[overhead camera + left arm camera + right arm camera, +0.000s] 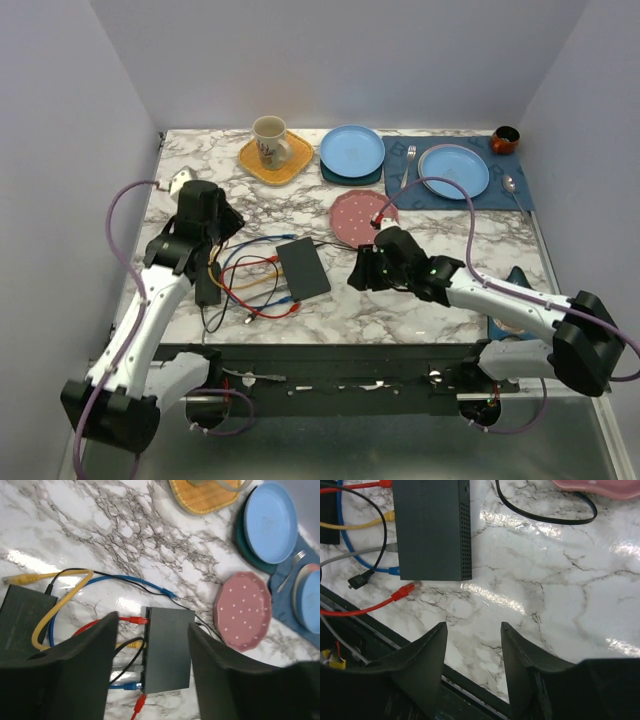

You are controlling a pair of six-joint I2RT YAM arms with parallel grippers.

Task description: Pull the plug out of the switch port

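The flat black switch (303, 268) lies mid-table with red, yellow, grey and blue cables plugged into its left edge. In the left wrist view the switch (167, 650) shows a red plug (137, 620), a yellow plug (132, 643), a grey plug (134, 669) and a blue plug (131, 685) in its sockets. A loose red plug (139, 705) lies by its near corner. My left gripper (152, 624) is open and empty, above and left of the switch (430, 530). My right gripper (472, 627) is open and empty, just right of the switch, over bare marble.
A black power brick (208, 285) lies left of the cables. A pink dotted plate (357, 213) sits behind the switch. A mug on a yellow coaster (272, 143), blue plates (352, 150), a blue placemat (520, 190) and a brown bowl (505, 139) stand at the back.
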